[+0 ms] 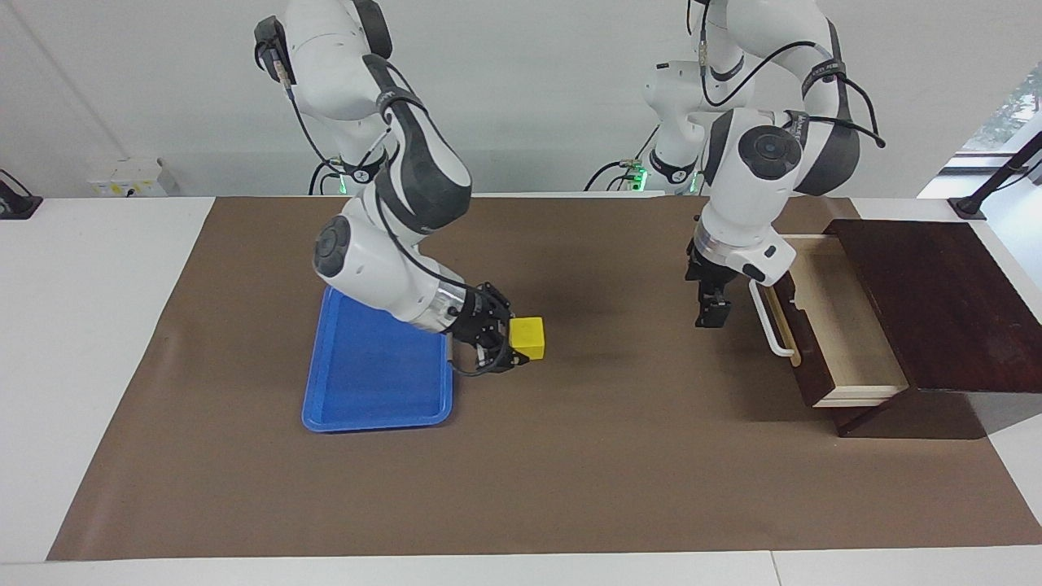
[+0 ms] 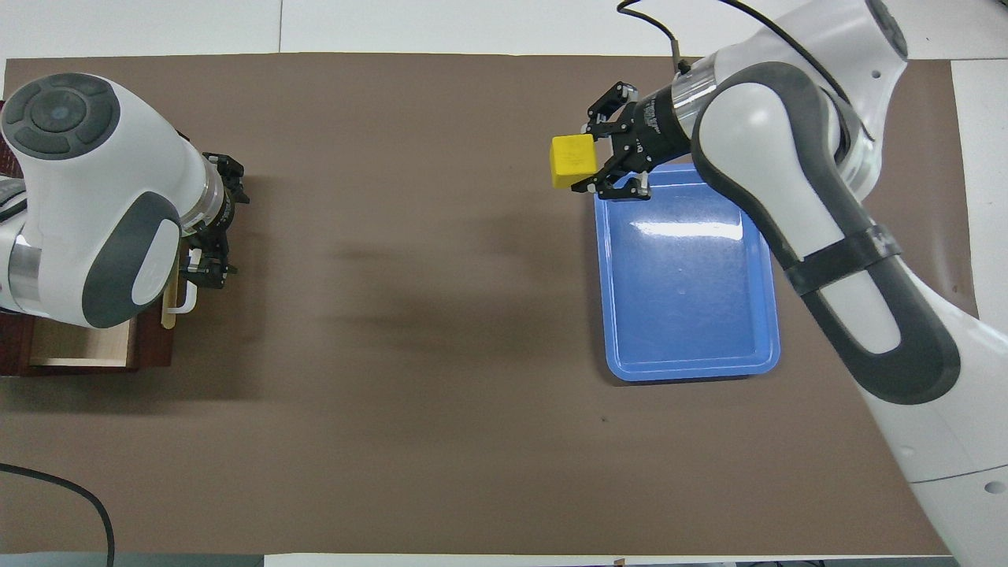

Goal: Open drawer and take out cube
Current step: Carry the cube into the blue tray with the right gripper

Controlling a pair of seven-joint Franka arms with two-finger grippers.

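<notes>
Yellow cube [image 1: 527, 337], glossy blue tray [image 1: 326, 382]

One camera sat high across the table, facing the robots, far enough back to take in the whole brown mat [image 1: 570, 488]. The other hung above the robots' end, looked steeply down and forward, and sat closer. Both took in the blue tray [image 1: 366, 382] [image 2: 685, 315] and the open drawer [image 1: 838, 325] [image 2: 79, 346].
</notes>
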